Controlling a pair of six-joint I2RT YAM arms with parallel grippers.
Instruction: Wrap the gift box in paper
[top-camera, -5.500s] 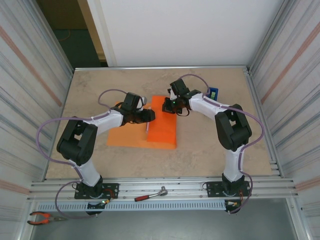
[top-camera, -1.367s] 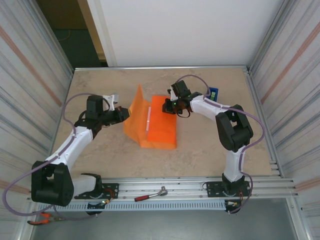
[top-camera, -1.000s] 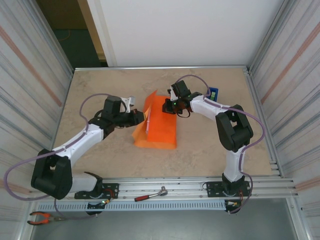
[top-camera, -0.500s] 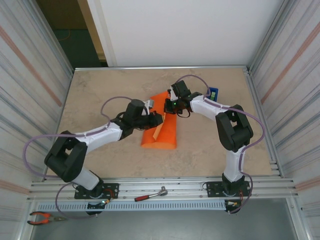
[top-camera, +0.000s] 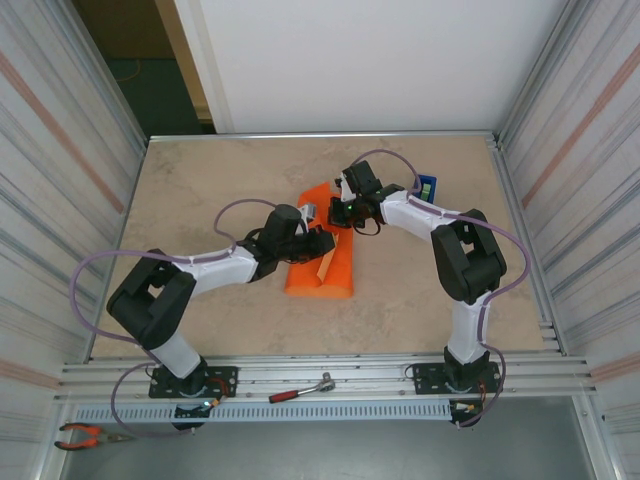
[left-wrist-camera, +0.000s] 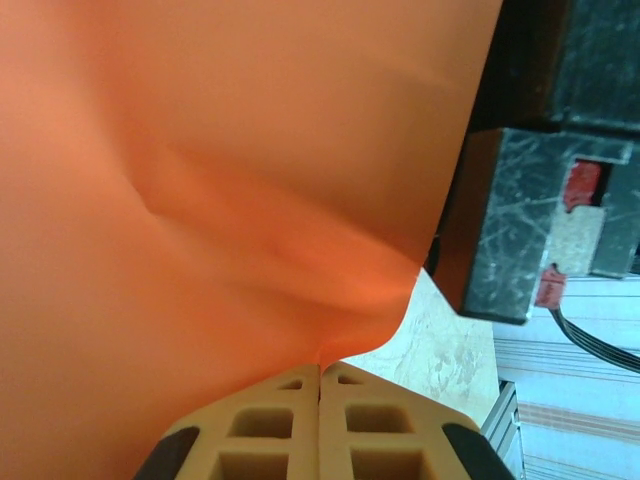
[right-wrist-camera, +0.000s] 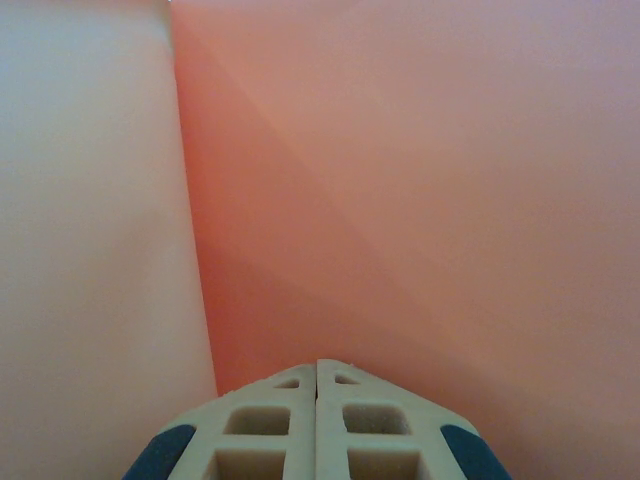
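Observation:
The orange paper (top-camera: 322, 268) lies mid-table, folded into a narrow bundle over the gift box. In the top view the box is hidden beneath it. My left gripper (top-camera: 322, 243) is shut on the paper's free edge and holds that flap over the bundle's top. The left wrist view shows the orange sheet (left-wrist-camera: 220, 200) pinched at the left gripper (left-wrist-camera: 320, 368). My right gripper (top-camera: 336, 213) is shut, its tip pressed onto the far end of the bundle. In the right wrist view the right gripper (right-wrist-camera: 318, 362) touches orange paper (right-wrist-camera: 420, 200), with a pale flap of the paper to the left.
A blue tape dispenser (top-camera: 427, 186) stands at the back right, behind the right arm. A red-handled ratchet (top-camera: 300, 390) lies on the front rail and orange pliers (top-camera: 85, 435) at the front left. Striped curtains close in both sides.
My left gripper has carried the paper's left flap up and rightward over the box, so the sheet is now folded narrow. The right gripper has stayed pressed in place.

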